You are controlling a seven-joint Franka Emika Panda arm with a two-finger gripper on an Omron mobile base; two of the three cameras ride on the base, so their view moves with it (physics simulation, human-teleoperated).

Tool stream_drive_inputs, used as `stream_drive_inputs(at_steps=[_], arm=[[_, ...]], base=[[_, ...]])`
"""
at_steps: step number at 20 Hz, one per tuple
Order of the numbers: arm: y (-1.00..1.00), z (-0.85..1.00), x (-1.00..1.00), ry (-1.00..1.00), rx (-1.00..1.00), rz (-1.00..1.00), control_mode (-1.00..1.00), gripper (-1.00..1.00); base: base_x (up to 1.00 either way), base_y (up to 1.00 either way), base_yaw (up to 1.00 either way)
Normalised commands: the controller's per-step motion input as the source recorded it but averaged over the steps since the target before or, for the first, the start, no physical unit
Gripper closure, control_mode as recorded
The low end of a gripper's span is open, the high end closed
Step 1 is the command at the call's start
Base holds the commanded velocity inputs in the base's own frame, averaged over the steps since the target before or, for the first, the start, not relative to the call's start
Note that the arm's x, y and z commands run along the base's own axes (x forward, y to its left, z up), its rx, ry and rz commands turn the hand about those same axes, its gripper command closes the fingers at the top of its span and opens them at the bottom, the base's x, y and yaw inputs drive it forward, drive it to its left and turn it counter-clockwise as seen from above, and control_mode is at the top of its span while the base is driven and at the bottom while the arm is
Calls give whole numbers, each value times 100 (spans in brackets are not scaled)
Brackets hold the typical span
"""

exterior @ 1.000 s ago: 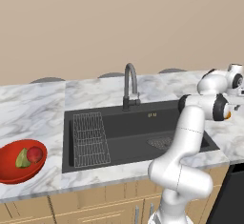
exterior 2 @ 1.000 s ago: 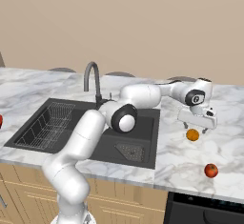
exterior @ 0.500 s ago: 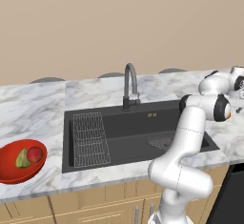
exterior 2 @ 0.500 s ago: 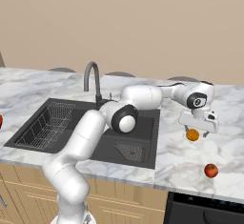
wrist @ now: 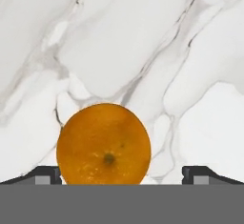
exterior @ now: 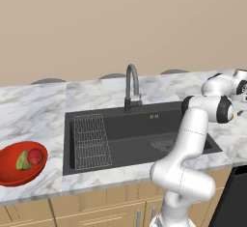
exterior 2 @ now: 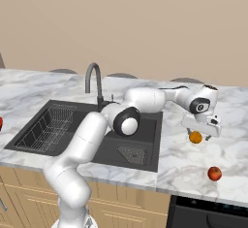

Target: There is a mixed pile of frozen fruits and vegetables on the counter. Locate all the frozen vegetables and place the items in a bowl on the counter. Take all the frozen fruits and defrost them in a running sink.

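We see the arm stretched out over the right end of the worktop (exterior 2: 227, 125), its gripper (exterior 2: 200, 131) poised just above the orange (exterior 2: 195, 137) — fingers spread wide apart, nothing clamped between them. In the hand view the orange (wrist: 104, 144) sits on the veined marble (wrist: 143, 42) between the two dark fingertips (wrist: 47, 174), nearer the left one; whether it touches that tip we can't tell.

A small red apple (exterior 2: 214, 173) lies nearer the worktop's front edge, right of the sink (exterior 2: 87, 130) and apart from the orange.

At the far left end of the worktop, approx. at its front edge, the red bowl (exterior: 12, 177) holds the veg — a green wedge (exterior: 22, 161) and a pinkish-red ball (exterior: 35, 156), side by side.

The sink's dark basin carries a wire rack (exterior: 91, 141) in its left half; the tap (exterior: 132, 83) rises at the back edge. No water is visible running from it.
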Motion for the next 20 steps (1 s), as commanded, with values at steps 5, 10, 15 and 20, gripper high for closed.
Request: stream_drive_inputs(at_steps=[5, 10, 15, 20], arm=[[0, -19, 0, -9, 3, 0, -100, -100], [12, -28, -3, -7, 4, 0, -100, -100], [21, -32, -19, -1, 3, -7, -100, 100], [20, -20, -10, 0, 1, -7, -100, 100]], base=[[0, 0, 0], [0, 0, 0], [0, 0, 0], [0, 0, 0]])
